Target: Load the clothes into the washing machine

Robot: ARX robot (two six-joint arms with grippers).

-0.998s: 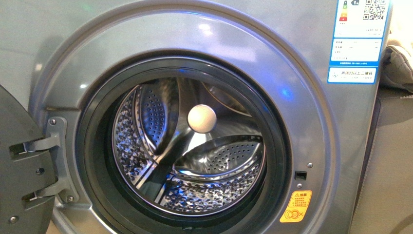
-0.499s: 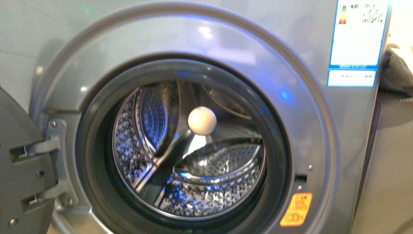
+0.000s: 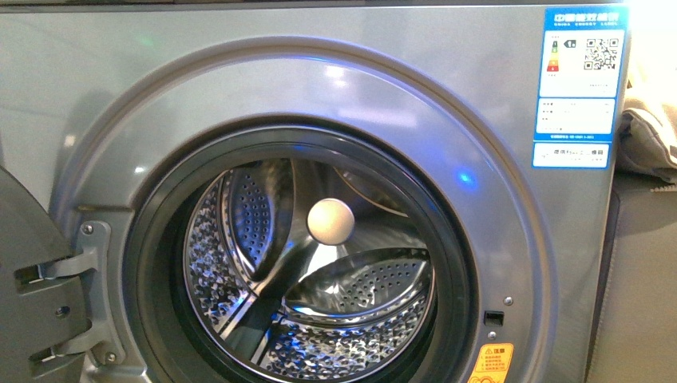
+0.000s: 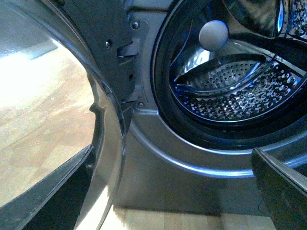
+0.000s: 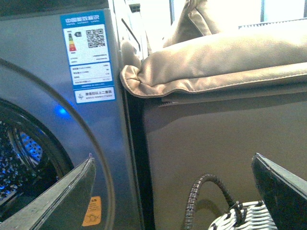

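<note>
Gaping open, one washing machine (image 3: 319, 88); one door (image 3: 24, 263); one label (image 3: 576, 88).

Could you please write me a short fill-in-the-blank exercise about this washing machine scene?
The door of the washing machine is swung ___. Its steel drum contains ___ clothes. The energy label has a ___ border. The warning sticker is coloured ___.
Missing words: open; no; blue; orange.

Blue-and-white energy label (image 3: 579, 88) on silver-grey washing machine (image 3: 383, 72), up right of its round porthole (image 3: 307, 263), black QR code (image 3: 600, 56), coloured rating arrows (image 3: 552, 57), fine print illegible, orange warning sticker (image 3: 491, 363) low right of porthole, unreadable
</note>
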